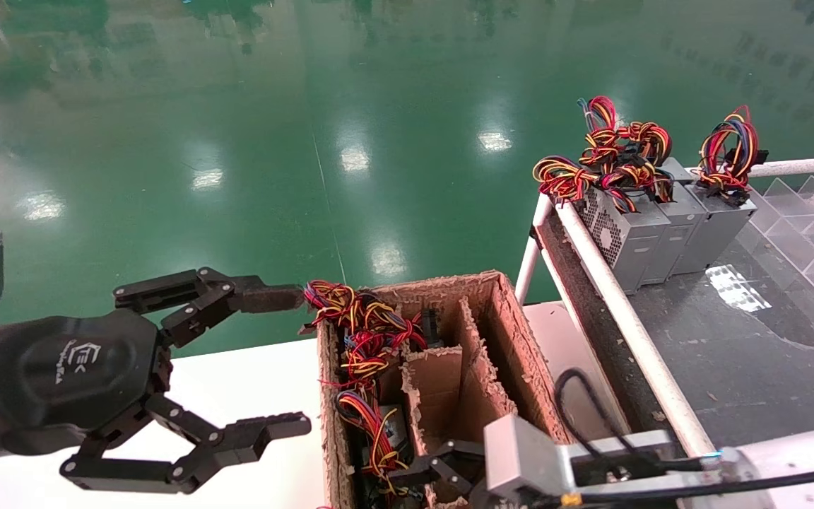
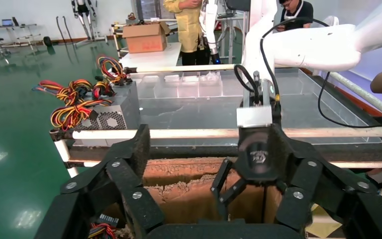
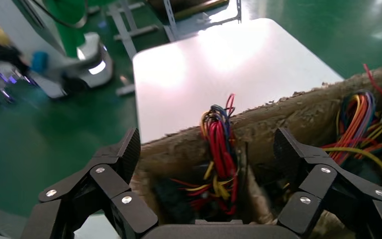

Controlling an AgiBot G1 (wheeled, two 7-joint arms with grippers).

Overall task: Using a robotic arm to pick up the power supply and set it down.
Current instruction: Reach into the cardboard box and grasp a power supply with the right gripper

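Observation:
A torn cardboard box (image 1: pixel 499 311) with inner dividers stands in front of me. The power supply sits deep in its left compartment; only its red and yellow wire bundle (image 1: pixel 373 424) (image 3: pixel 222 144) shows, and the metal body is hidden. My right gripper (image 1: pixel 429 472) (image 3: pixel 207 144) is open and dips into the near end of the box, its fingers either side of that bundle and not touching it. My left gripper (image 1: pixel 290 360) (image 2: pixel 209 149) is open and empty beside the box's left wall, over the white table. The left wrist view looks across the box at the right gripper (image 2: pixel 229 186).
Three grey boxes (image 1: pixel 651 233) with knotted multicolour wire coils (image 1: pixel 612 162) stand on the dark raised surface behind a white rail (image 1: pixel 619 304), at the back right. More wire bundles (image 1: pixel 357 318) fill the far end of the cardboard box. A white table (image 1: pixel 251 382) lies under the left gripper.

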